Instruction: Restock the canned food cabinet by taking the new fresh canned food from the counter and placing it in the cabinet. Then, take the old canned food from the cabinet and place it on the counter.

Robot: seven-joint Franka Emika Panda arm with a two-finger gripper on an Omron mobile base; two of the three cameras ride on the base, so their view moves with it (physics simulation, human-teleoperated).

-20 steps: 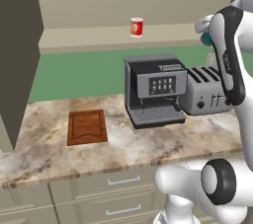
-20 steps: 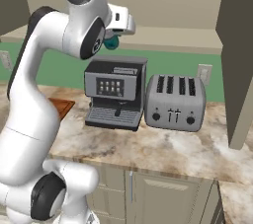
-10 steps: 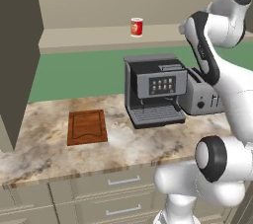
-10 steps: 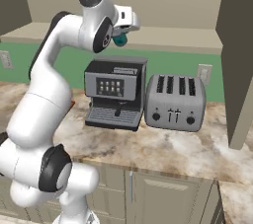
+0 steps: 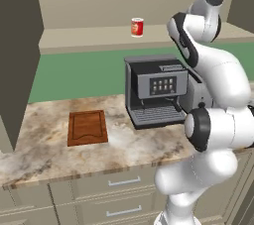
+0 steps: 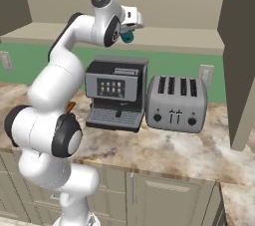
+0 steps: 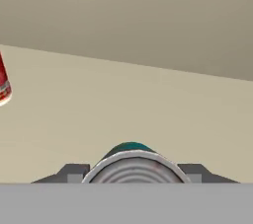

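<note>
Teal metal shows between the robot's fingers (image 7: 132, 171), which pinch the new fresh canned food (image 6: 127, 36) from both sides as the arm holds it at the level of the cabinet (image 5: 89, 38) shelf floor. In the right base view the can sits at the cabinet's front edge, above the coffee machine (image 6: 116, 92) and to the left of the toaster (image 6: 177, 103). The hand view looks along the beige shelf floor, with the can's grey ribbed end low in the frame.

Risks appear to lie in the placement. The old canned food (image 5: 137, 27) stands upright on the same shelf, off to one side of the hand's path; a sideways drift during the reach could knock it over or send it rolling off the edge. If the fingers part while the can is above the shelf or only partly over its lip, the can could tip forward and fall onto the coffee machine or the bench (image 5: 54, 153) below. How much clearance lies under the can cannot be told. The cutting board (image 5: 88, 127) lies well clear.
</note>
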